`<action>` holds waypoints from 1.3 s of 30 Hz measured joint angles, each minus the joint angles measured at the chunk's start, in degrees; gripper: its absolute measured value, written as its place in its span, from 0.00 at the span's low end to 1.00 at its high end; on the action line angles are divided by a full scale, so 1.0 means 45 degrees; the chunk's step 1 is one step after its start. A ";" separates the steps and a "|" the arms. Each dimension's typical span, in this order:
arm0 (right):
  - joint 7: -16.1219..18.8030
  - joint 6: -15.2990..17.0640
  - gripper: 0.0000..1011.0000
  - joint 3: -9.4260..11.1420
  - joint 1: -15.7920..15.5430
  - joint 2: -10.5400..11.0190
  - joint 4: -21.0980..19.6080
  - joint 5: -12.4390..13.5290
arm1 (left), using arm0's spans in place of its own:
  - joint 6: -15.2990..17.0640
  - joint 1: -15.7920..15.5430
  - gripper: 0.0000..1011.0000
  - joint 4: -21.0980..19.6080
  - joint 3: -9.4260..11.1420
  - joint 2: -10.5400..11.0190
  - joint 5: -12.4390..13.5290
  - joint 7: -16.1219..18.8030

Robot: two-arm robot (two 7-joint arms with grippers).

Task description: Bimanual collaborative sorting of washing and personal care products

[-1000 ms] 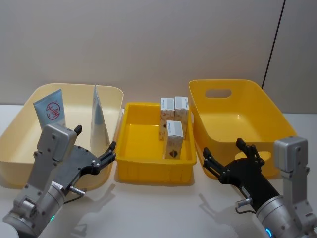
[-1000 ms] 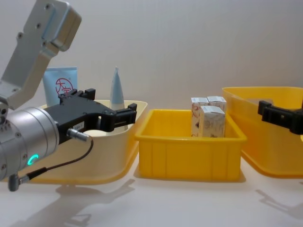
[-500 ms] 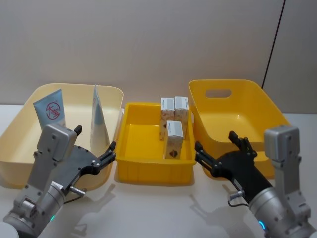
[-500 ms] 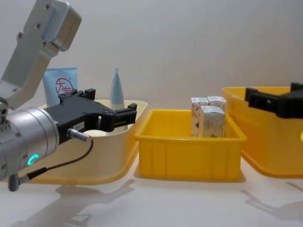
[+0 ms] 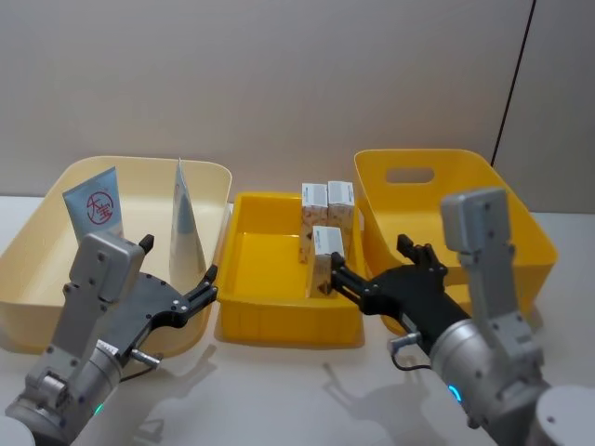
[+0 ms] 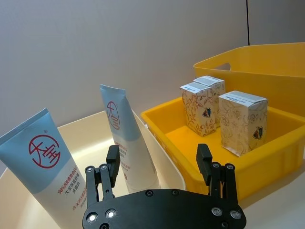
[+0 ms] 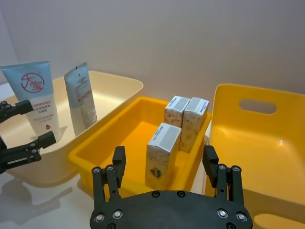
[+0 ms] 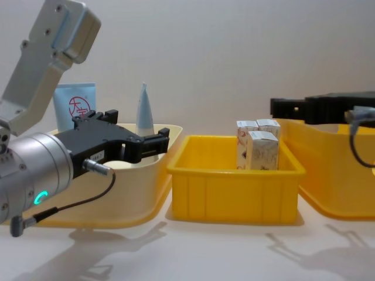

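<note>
Indoors, on a pale table by a grey wall, blue-white plastic tubes are being kept in a cream tub, patterned cartons in a yellow tray. Splayed like the left gripper, the right gripper is being brought leftward.

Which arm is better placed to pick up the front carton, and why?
Right: the open right gripper hovers beside the front carton, while the left gripper sits by the cream tub, farther away.

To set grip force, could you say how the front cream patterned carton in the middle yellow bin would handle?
The cream patterned carton looks like thin card, so probably light and crushable. Standing upright and tall, it may tip if nudged.
</note>
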 joint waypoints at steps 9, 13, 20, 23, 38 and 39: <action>-0.0891 0.2481 0.99 -0.0602 0.1181 -0.1082 0.0521 -0.0410 | 0.0000 0.0000 0.99 -0.0001 0.0000 0.0000 0.0000 0.0000; -0.1196 0.3198 0.99 -0.0816 0.1691 -0.1508 0.0940 -0.0585 | 0.0000 0.0000 0.99 0.0000 -0.0001 0.0000 0.0000 0.0000; -0.1635 0.4108 0.99 -0.1092 0.2574 -0.2216 0.1909 -0.0864 | 0.0000 0.0000 0.99 0.0000 0.0000 0.0000 0.0000 0.0000; -0.1751 0.4309 0.99 -0.1137 0.2865 -0.2432 0.2248 -0.0952 | 0.0000 0.0000 0.99 0.0000 0.0000 0.0001 0.0000 0.0000; -0.2282 0.4896 0.99 -0.1079 0.3848 -0.3258 0.3560 -0.1286 | 0.0000 0.0000 0.99 0.0000 0.0000 0.0000 0.0000 0.0000; -0.2304 0.4921 0.99 -0.1056 0.3869 -0.3280 0.3611 -0.1296 | 0.0000 0.0001 0.99 -0.0001 -0.0001 0.0000 0.0000 0.0000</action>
